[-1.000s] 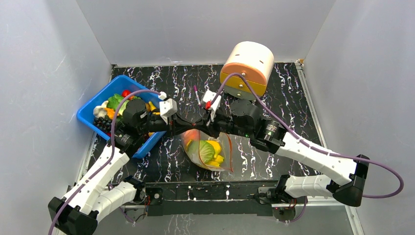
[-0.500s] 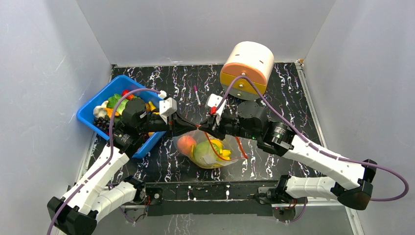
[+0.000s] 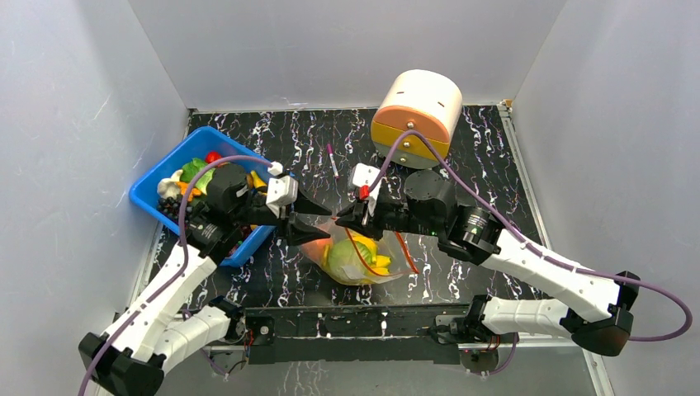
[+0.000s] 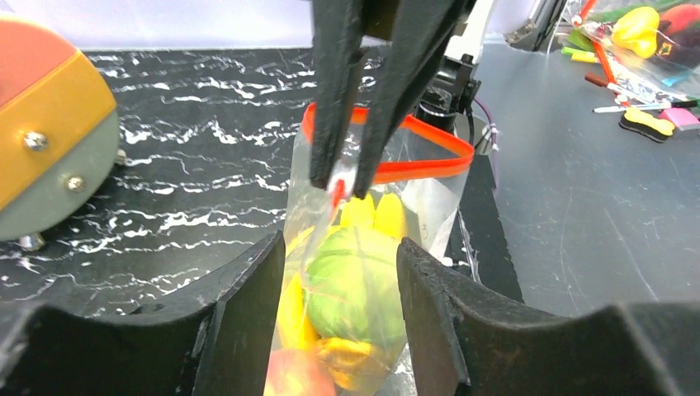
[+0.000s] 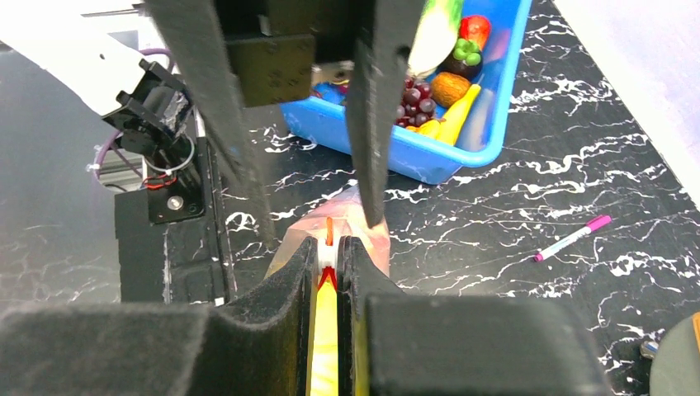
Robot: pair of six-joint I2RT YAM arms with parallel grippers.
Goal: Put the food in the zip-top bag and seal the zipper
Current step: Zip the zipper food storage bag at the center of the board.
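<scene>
Now the right end effector (image 5: 328, 247) is clenched on the zipper (image 4: 421, 169) of the zip-top bag (image 3: 363, 260) just beside the blue bin (image 3: 167, 162); the left end effector (image 4: 340, 247) straddles it, gripping nothing; cabbage (image 4: 353, 285) already inside; the left should pinch the strip and slide evenly
</scene>
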